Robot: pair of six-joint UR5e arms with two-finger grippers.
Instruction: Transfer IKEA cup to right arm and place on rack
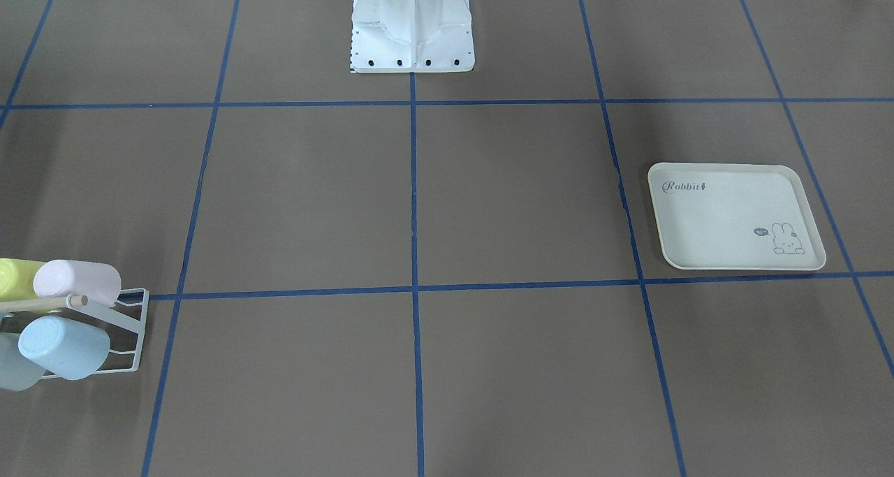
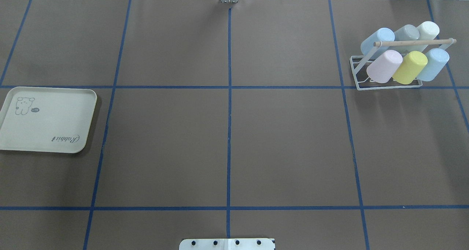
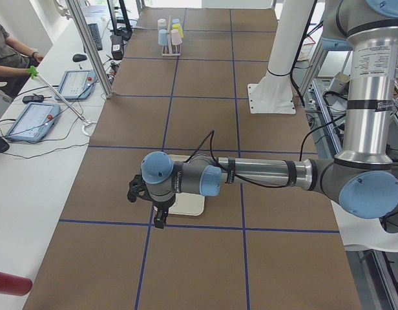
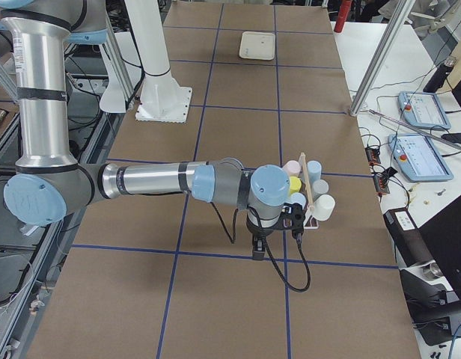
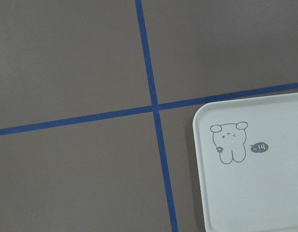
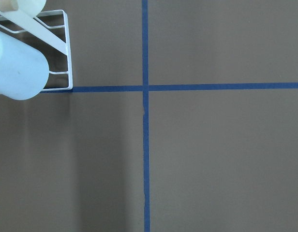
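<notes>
A broad table (image 2: 165, 151) covered in flat brown sheeting is marked into large rectangles by blue tape (image 2: 229, 133), and one strip runs straight out across it from the middle of the white bolted pedestal (image 2: 227, 244) at the robot's edge. Out from the pedestal and well off to the robot's left, a cream tray (image 2: 55, 111) with a rabbit drawing and the word "Rabbit" lies flat, near the table's end. Much farther from the pedestal, towards the opposite edge and to the robot's right, stands the white wire rack (image 2: 414, 42), its near side along a cross strip.
</notes>
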